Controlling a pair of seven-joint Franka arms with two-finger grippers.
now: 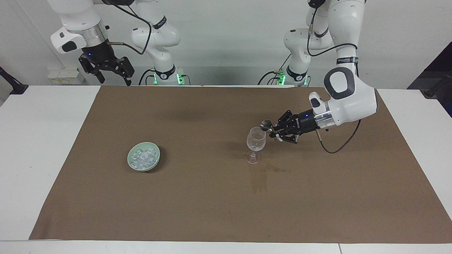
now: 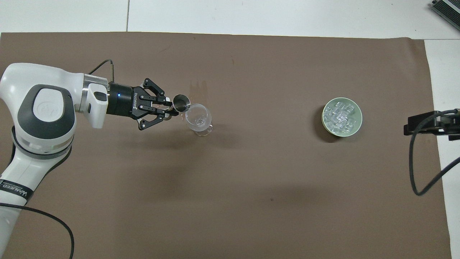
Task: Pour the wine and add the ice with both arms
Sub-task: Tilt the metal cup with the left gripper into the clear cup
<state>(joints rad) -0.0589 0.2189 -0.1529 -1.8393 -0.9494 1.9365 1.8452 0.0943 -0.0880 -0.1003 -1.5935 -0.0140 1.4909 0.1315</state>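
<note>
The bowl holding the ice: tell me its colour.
Pale green bowl, best seen in the overhead view.

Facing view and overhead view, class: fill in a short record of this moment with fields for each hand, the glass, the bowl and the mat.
left hand: shut on a small metal cup, tipped at the glass rim
right hand: open, raised above the table edge at its own arm's end, waiting
glass: upright on the mat, looks empty
bowl: pale green, on the mat toward the right arm's end
ice: heaped in the bowl
mat: brown, with a darker stain beside the glass, farther from the robots
</note>
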